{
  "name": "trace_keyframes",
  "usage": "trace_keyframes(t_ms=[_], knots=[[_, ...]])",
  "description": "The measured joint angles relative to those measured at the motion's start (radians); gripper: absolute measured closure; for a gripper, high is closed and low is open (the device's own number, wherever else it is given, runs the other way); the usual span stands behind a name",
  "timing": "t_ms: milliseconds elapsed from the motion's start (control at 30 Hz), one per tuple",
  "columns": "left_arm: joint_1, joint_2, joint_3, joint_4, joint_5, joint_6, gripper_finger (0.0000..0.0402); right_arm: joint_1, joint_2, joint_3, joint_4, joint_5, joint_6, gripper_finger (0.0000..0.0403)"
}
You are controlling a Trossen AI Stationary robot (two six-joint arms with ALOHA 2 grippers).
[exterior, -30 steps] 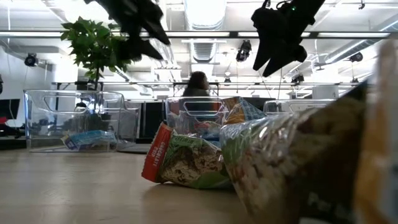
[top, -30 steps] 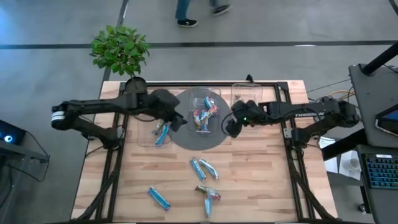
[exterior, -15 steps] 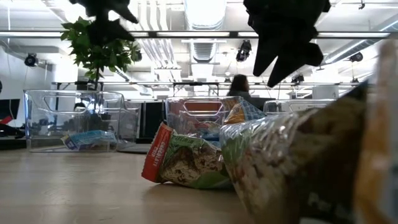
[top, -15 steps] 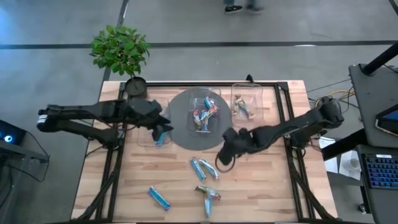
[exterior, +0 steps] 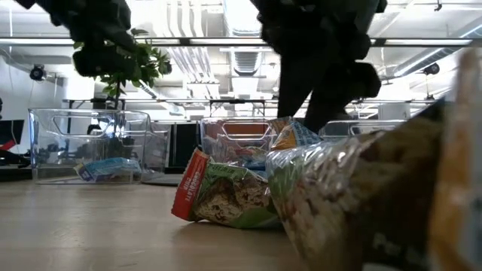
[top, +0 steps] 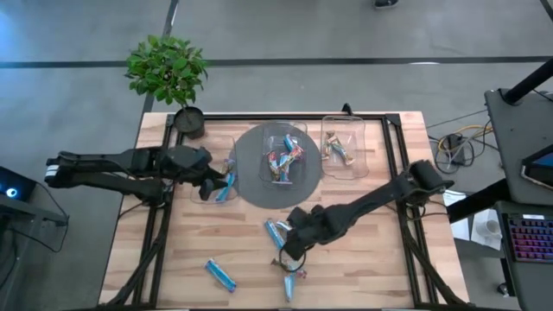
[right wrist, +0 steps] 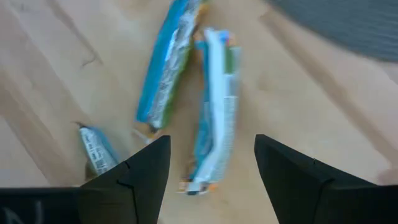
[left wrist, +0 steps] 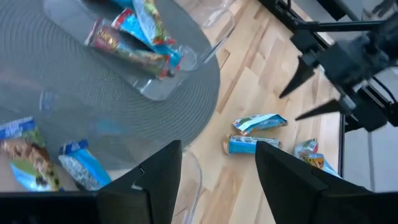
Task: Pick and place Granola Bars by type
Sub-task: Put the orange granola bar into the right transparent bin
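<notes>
Two light blue granola bars [right wrist: 214, 118] [right wrist: 165, 68] lie side by side on the wood. My right gripper [right wrist: 211, 180] hangs open just above them, near the table's middle [top: 285, 249]. A crinkled bar [top: 291, 272] and another blue one [top: 220, 275] lie nearer the near edge. My left gripper [top: 226, 180] is open and empty over the left clear container [top: 206, 192], which holds blue bars [left wrist: 81, 168]. The centre container [top: 283, 155] holds several mixed bars. The right container [top: 343, 147] holds bars with brown-gold parts.
The centre container stands on a round grey mat [top: 251, 186]. A potted plant [top: 168, 69] sits at the far left corner. Black frame rails [top: 402, 207] run along the table's sides. Bare wood shows at the near left and near right.
My right gripper has swung from beside the right container toward the near edge and the left, dropping low over the pair of loose bars. My left gripper has drawn back from the centre container toward the left, over the left container.
</notes>
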Motion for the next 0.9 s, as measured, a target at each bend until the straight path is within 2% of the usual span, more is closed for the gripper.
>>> trace_keyframes(t_ms=[267, 533, 600, 800, 900], knots=[[0.0, -0.068, -0.07, 0.011, 0.0, -0.062, 0.0213, 0.0, 0.157, 0.086, -0.05, -0.045, 0.027, 0.0179], [0.0, -0.086, -0.082, 0.023, 0.0, -0.078, 0.0213, -0.006, 0.214, 0.092, -0.072, -0.043, 0.068, 0.0189], [0.0, -0.086, -0.082, 0.03, 0.0, -0.08, 0.0213, -0.011, 0.212, 0.081, -0.076, -0.043, 0.076, 0.0211], [0.0, -0.085, -0.082, 0.065, -0.001, -0.089, 0.0213, -0.032, 0.185, 0.054, -0.087, -0.05, 0.03, 0.0321], [0.0, -0.085, -0.082, 0.075, -0.001, -0.089, 0.0213, -0.04, 0.156, 0.047, -0.112, -0.042, 0.007, 0.0361]])
